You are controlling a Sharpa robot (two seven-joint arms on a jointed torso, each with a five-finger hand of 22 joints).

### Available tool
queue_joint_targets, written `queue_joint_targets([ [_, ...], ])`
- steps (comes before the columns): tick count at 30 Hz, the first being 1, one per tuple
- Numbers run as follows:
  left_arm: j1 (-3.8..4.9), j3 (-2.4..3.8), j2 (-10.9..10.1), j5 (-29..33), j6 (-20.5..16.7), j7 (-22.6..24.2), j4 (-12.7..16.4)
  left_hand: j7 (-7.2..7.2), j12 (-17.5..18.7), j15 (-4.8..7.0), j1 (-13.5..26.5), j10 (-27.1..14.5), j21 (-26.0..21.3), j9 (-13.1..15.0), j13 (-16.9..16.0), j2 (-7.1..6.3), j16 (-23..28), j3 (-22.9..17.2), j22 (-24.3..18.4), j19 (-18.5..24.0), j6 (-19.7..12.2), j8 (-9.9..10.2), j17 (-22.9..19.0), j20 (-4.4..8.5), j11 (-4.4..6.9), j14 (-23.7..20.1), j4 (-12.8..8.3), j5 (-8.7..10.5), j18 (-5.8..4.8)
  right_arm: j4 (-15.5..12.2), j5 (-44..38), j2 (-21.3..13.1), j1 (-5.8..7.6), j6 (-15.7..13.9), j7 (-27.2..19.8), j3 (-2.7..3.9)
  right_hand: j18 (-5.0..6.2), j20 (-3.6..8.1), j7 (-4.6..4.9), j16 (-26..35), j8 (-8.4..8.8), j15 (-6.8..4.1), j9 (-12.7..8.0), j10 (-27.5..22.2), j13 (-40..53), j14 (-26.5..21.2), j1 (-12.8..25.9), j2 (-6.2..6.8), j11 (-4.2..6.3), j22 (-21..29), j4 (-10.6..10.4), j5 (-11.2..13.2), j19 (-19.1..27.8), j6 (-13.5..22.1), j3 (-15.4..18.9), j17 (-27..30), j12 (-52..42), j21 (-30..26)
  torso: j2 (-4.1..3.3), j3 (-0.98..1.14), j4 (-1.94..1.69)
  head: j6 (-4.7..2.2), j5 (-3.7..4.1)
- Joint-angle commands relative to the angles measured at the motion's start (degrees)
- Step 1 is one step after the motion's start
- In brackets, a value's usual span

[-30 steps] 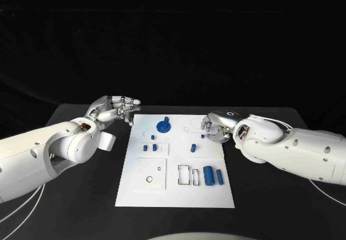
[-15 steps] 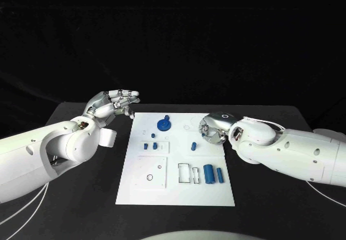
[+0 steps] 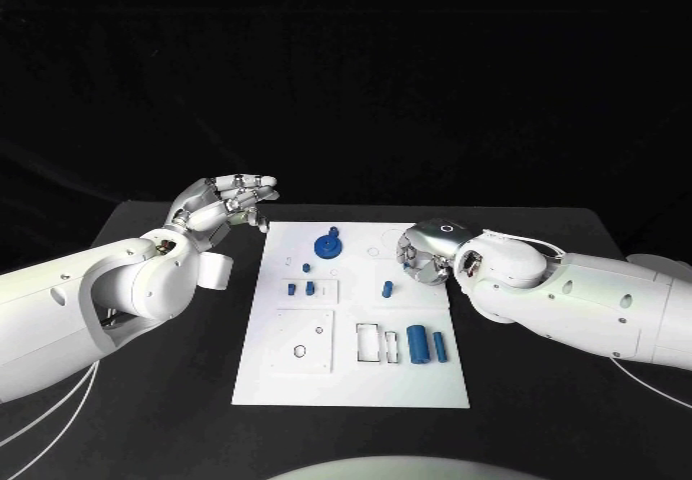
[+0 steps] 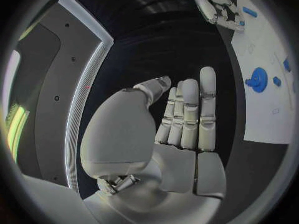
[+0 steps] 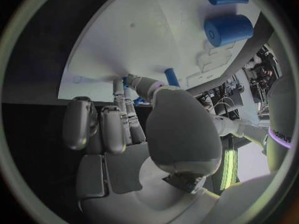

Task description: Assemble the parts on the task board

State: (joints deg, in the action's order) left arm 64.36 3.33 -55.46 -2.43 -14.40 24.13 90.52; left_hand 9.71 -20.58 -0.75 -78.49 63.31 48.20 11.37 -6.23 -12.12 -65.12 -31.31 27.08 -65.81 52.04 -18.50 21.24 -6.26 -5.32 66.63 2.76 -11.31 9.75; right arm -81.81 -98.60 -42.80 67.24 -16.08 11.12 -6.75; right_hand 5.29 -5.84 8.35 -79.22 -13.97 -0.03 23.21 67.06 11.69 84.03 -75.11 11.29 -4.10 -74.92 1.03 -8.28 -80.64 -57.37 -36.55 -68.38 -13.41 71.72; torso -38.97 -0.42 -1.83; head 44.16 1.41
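The left hand (image 3: 227, 207) hovers off the task board's far left corner, above the black table (image 3: 159, 380), with its fingers straight and lying close together and nothing in them; the left wrist view (image 4: 184, 117) confirms the bare palm. The task board (image 3: 289, 385) lies in the middle of the table. Going rightward across it: two small blue pegs (image 3: 300, 289) sit in a left pocket, a round blue gear (image 3: 329, 246) stands at the far end, a single blue pin (image 3: 387, 291) lies near the centre, and a thick blue cylinder (image 3: 417, 345) with a thin blue bar (image 3: 438, 346) beside it lies toward the near right.

The right hand (image 3: 428, 252) sits over the board's far right edge, fingers reaching toward another small blue peg, beyond the pin (image 5: 171, 77). This looks like the reach before a pick; the next move calls for closing finely on that small peg without knocking it.

The right arm covers the fingertips from above, so I cannot tell whether they touch the peg or how far they are closed.
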Motion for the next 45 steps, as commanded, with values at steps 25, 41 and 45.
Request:
queue_joint_targets([
  [25, 0.0, 0.03, -0.02, 0.55, 1.0, -0.92, 0.0, 0.48, 0.13, -0.09, -0.06, -0.1, -0.42, -0.11, 0.08, -0.03, 0.23, -0.63, -0.14, -0.14, -0.07, -0.04, -0.17, 0.44, -0.27, -0.51, -0.47, -0.05, 0.83, -1.15, -6.94, 0.22, -1.52, -3.15, 2.68, -0.39, -2.02, 0.9, -0.7, -0.69, -1.28, -1.01, 1.0, 3.14, 0.02, 1.96, -1.23, -3.12, 0.75, -7.32, 2.55, 1.3, -2.25, -3.1, -3.0, -0.13, 0.76, 4.37, 0.11, 0.04, 0.02, 0.26, -0.11],
  [41, -0.11, 0.01, 0.13, 0.54, 1.45, -1.62, -0.39, 0.7, 0.35, -0.25, 0.08, -0.46, -0.55, -0.24, 0.19, -0.12, 0.31, -0.66, -0.22, -0.11, -0.38, 0.13, -0.31, 0.36, -0.49, -0.69, -0.54, -0.07, 0.78, -3.93, -6.9, -1.73, -1.06, -8.85, 1.96, 0.04, -2.13, 0.9, -0.73, -0.8, -1.32, -1.01, 1.09, 3.29, 0.01, 2.0, -0.86, -2.96, 0.78, -7.66, 2.64, 1.65, -2.47, -3.22, -2.94, -0.29, 0.92, 4.87, 0.18, 0.02, 0.12, 0.0, -0.19],
  [45, -0.15, 0.01, 0.14, 0.54, 1.56, -1.74, -0.48, 0.73, 0.38, -0.28, 0.11, -0.52, -0.59, -0.25, 0.21, -0.13, 0.34, -0.67, -0.24, -0.09, -0.42, 0.14, -0.34, 0.34, -0.52, -0.74, -0.55, -0.06, 0.78, -6.19, -6.34, -3.13, -0.63, -9.67, 1.94, 0.23, -2.17, 0.9, -0.75, -0.83, -1.34, -1.02, 1.12, 3.35, 0.01, 2.01, -0.74, -2.92, 0.8, -7.76, 2.66, 1.76, -2.54, -3.27, -2.91, -0.33, 0.96, 5.03, 0.12, 0.01, 0.16, -0.06, -0.36],
])
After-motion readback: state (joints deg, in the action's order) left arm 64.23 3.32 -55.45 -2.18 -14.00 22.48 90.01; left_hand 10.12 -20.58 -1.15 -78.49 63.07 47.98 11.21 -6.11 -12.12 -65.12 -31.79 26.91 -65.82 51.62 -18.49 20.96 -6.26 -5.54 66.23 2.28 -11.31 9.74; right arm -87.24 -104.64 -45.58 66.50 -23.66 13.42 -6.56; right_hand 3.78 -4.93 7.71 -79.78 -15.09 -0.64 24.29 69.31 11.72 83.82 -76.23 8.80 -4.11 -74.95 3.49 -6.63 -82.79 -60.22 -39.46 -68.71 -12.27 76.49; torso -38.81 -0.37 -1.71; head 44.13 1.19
